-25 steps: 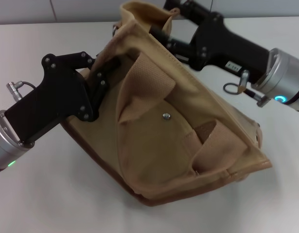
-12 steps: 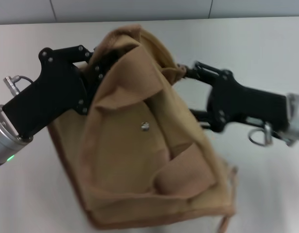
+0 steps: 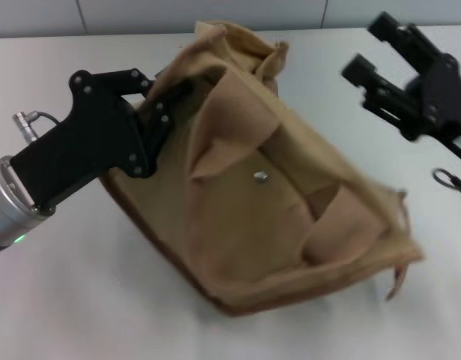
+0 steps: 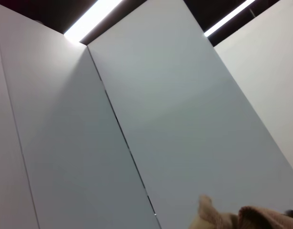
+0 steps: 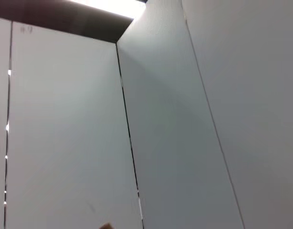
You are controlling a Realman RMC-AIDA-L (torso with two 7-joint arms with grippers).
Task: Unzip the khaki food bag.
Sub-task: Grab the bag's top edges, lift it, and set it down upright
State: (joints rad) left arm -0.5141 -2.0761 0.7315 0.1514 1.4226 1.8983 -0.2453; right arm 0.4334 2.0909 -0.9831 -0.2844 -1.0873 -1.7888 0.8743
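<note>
The khaki food bag hangs tilted above the white table, front flap pocket and metal snap facing up, with its crumpled top edge at the back. My left gripper reaches in from the left and is shut on the bag's top left edge; the fabric hides its fingertips. A scrap of tan fabric shows in the left wrist view. My right gripper is open and empty at the back right, apart from the bag. The top zipper is hidden in the folds.
A thin brown tag hangs off the bag's right corner. A black cable loop on my right arm shows at the right edge. Both wrist views show mostly grey wall panels.
My right gripper has drawn back to the right. The bag swung in the left gripper, above the table.
</note>
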